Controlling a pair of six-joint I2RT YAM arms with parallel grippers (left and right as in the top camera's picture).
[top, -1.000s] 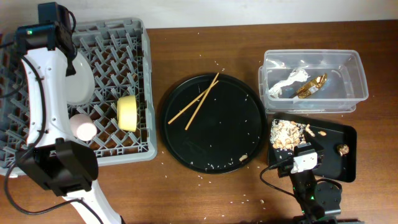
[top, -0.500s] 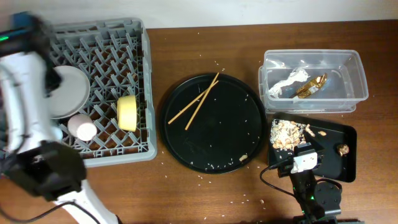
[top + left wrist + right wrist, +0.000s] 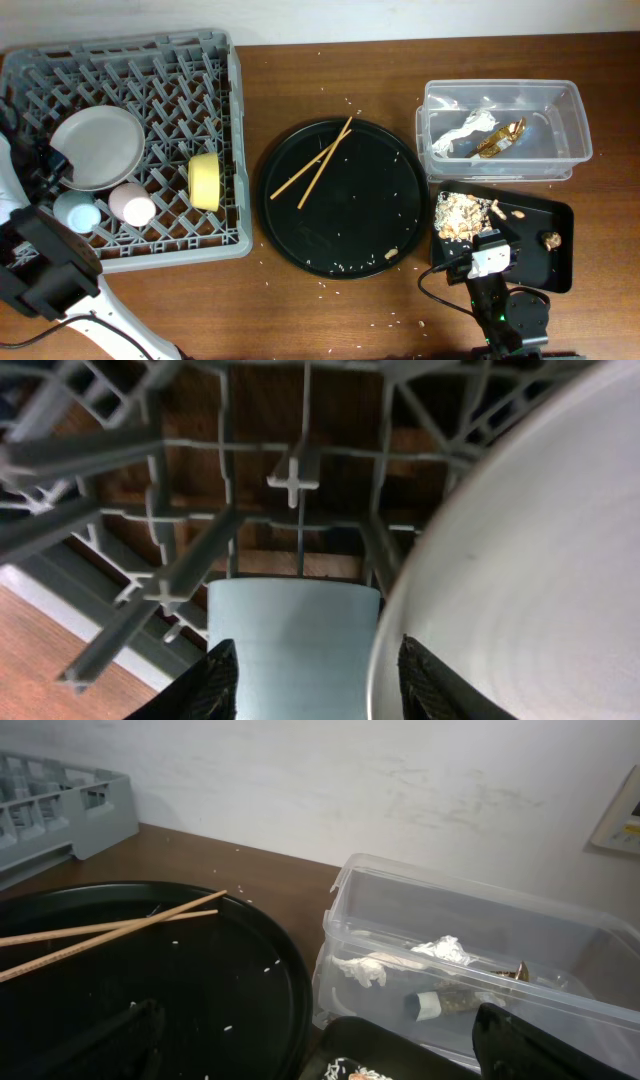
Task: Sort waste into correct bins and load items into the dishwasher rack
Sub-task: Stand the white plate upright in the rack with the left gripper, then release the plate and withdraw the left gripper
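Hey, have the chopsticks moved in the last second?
No. The chopsticks lie crossed at the same spot on the round tray, toward its upper rim.

On the brown wooden bench (image 3: 330, 80): grey dishwasher rack (image 3: 236, 130) at left, round black tray (image 3: 350, 215) centre, clear plastic tub (image 3: 580, 110) right, shallow black rectangular tray (image 3: 560, 225) just beside it. Pale crumbs (image 3: 330, 285) scattered about.

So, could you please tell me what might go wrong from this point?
The left pincer is at the rim of the pale grey round plate, near the small light-blue cup; withdrawing carelessly could tip either. The thin wooden chopsticks, not yet loaded, might slip through the open grid of the grey plastic rack.
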